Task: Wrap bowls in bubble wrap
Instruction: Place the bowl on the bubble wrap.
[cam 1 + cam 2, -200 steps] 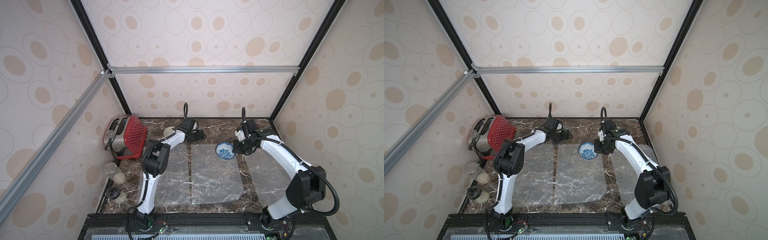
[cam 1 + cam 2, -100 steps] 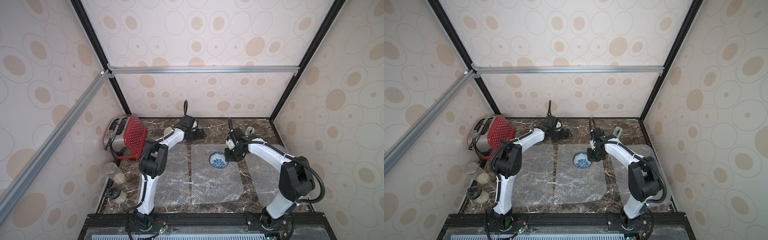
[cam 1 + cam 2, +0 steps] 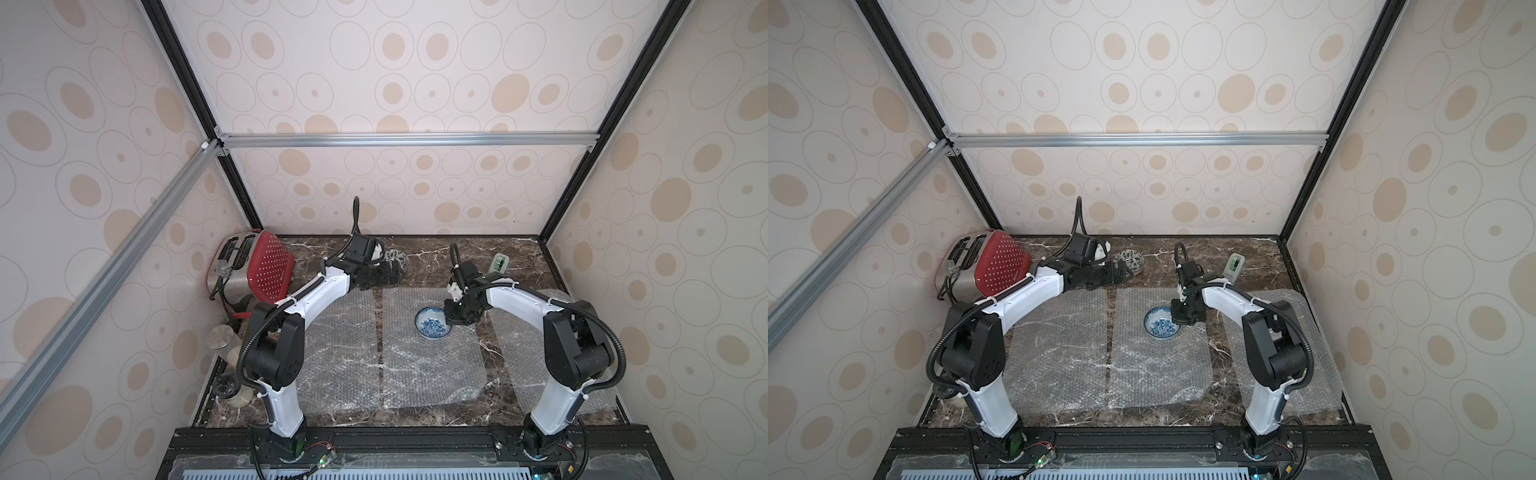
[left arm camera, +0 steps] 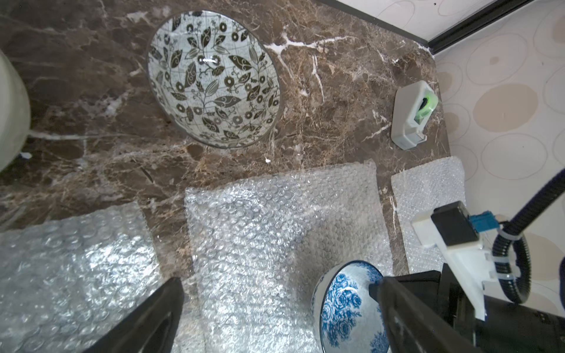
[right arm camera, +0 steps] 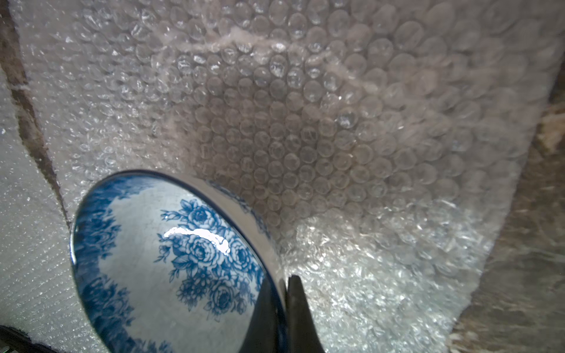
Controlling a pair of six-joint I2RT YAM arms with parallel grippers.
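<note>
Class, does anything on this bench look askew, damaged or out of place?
Nothing spilled or broken. The middle bubble wrap sheet ripples up along its near edge, and the blue-patterned bowl, pinched at its rim by the right gripper, is off-centre, toward its far edge.

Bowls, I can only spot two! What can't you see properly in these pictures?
- Cream-white bowl: left wrist view, only a sliver, cut off by the picture's edge.
- Blue-patterned bowl: right wrist view, the edge cuts it off; the right gripper, shut on its rim, covers part.
- Glass jar: a top view, mostly behind the left arm.
</note>
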